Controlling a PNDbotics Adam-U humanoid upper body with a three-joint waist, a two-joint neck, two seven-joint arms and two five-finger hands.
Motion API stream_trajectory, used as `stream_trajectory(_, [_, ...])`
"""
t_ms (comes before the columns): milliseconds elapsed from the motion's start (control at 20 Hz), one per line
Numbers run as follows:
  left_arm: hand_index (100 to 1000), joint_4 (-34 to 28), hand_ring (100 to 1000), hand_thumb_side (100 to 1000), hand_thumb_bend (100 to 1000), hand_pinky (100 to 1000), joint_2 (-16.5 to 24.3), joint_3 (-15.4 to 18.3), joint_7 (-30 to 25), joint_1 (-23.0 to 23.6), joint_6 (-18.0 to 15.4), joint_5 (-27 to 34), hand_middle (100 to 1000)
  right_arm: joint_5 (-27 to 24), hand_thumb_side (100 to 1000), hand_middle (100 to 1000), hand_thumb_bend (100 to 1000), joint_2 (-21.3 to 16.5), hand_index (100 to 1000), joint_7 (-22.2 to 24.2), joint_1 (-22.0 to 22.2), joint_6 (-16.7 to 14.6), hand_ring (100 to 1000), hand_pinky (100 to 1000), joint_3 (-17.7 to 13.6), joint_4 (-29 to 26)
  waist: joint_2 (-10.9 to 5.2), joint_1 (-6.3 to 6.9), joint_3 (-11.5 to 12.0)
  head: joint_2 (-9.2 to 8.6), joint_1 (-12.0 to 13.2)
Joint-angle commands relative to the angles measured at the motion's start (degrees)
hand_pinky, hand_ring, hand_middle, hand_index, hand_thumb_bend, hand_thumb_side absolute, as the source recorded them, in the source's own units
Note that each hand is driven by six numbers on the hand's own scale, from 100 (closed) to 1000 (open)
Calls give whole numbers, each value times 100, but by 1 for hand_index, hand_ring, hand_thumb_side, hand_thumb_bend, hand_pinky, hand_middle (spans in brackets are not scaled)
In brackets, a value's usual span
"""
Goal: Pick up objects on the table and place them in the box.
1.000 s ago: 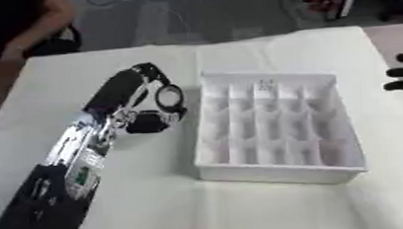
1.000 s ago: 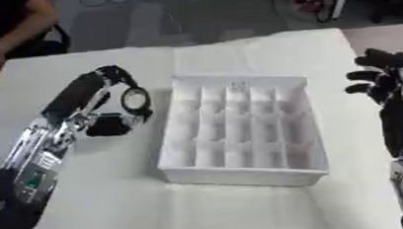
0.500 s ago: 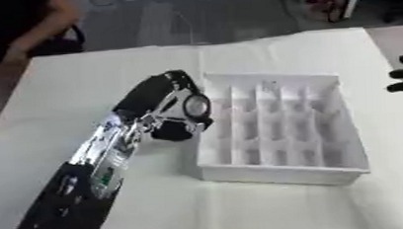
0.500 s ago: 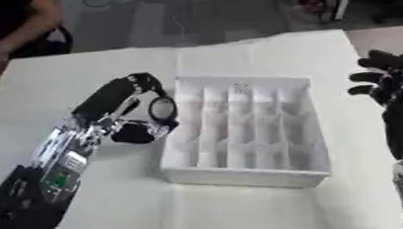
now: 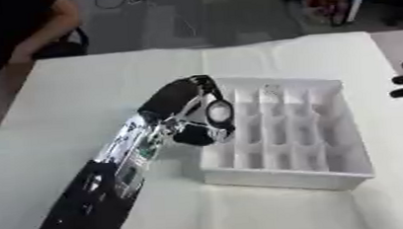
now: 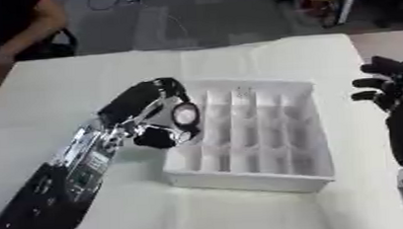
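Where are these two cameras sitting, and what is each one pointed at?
Left eye view: in the robot's head, looking down at the white box; shows the left hand, and right fingertips at the edge.
Right eye view: beside it, same aim; shows the right hand more fully.
Shared: table, box, left arm.
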Motion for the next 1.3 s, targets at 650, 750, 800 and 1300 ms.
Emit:
stream_trajectory(650, [611, 1277, 802, 501, 133, 840, -693, 225, 438, -500, -160, -336, 764, -26, 993, 709, 100, -33, 810, 81, -66, -3, 667, 598, 12, -51, -75, -40, -113, -111, 152])
stream_trajectory(750, [699, 1271, 810, 546, 377, 845, -678, 221, 462, -502, -194, -419, 784, -25, 993, 709, 100, -31, 810, 79, -64, -3, 667, 598, 9, -51, -76, -38, -112, -113, 152])
stream_trajectory(800, [752, 1241, 817, 586, 568, 850, -662, 213, 469, -508, -222, -506, 796, -24, 993, 709, 100, -30, 810, 79, -64, -3, 667, 598, 8, -50, -76, -37, -111, -115, 154])
stream_trajectory(1300, [880, 812, 835, 739, 1000, 876, -585, 230, 391, -533, -420, -1156, 827, -18, 992, 708, 100, -31, 810, 87, -62, -4, 667, 598, 4, -41, -80, -36, -92, -121, 179])
